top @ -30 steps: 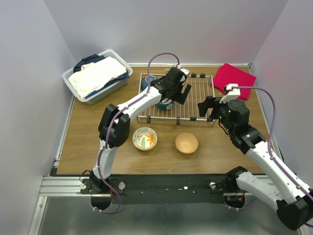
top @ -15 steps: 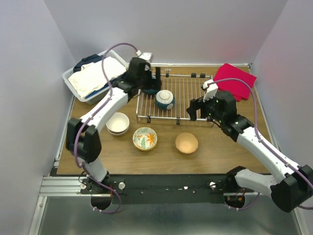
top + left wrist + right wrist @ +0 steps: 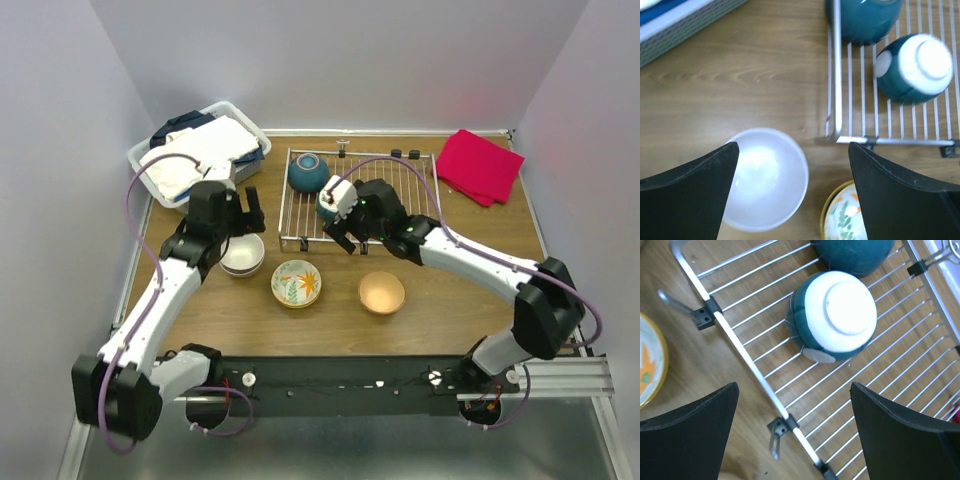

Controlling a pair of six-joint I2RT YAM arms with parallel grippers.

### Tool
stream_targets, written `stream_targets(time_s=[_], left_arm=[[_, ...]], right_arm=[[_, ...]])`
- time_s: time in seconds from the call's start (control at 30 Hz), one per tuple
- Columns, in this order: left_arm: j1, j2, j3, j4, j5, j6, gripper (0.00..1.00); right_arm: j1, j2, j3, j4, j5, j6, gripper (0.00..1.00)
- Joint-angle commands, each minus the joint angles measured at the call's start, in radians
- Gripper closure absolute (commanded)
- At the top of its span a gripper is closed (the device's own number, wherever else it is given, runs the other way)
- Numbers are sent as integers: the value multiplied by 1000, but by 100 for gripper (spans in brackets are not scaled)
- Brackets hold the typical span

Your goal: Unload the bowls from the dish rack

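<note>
Dish rack point(image 3: 410, 195) sits at the far middle of the worktop point(image 3: 450, 280), with its long side along the far edge. You have two bowls on it, both at its left end.

- Teal bowl point(image 3: 308, 172): far-left corner of the rack, resting on the wires.
- Second teal bowl point(image 3: 835, 315): just nearer than the first, upside down with its white foot facing up. In the right wrist view the two look close enough to touch, but you cannot tell for certain.

Three bowls are off the rack, in a loose row on the worktop on the near side of it.

- White bowl point(image 3: 243, 255): beside the rack's near-left corner, upright.
- Floral bowl point(image 3: 296, 282): orange and green pattern, to the right of the white one and apart from it.
- Beige bowl point(image 3: 382, 292): further right again, towards the middle of the worktop.

Your right gripper point(image 3: 340, 228) hangs over the near-left part of the rack with its jaws spread wide and nothing pinched. Its wrist camera shows the upturned teal bowl ahead, framed between the two fingers, and the fingers are clear of it.

Your left gripper point(image 3: 793, 145) is also spread wide and holds nothing. It hovers above the white bowl, with the rack's near-left corner just to its right.

A white basket point(image 3: 143, 168) of folded cloth sits at the far-left corner. A red cloth point(image 3: 480, 165) lies at the far-right corner.
</note>
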Motion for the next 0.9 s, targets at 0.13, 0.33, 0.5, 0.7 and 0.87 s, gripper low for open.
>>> stream_targets(time_s=[0.13,0.33,0.5,0.7,0.87], left_arm=[[14,-311,-269,19,-141,0,1],[14,-339,-310,49,-173,25,1],[14,-334,-310,77,-180,23,1],[13,-353,-312,71,-203,26,1],[5,-359,-312,72,-203,26,1]], right_arm=[[39,212,167,29,168,-208,0],[47,319,243,0,189,-274,0],[64,382,296,-17,214,-324,0],[92,468,330,-43,265,-361,0],[99,540,335,-24,346,-389,0]])
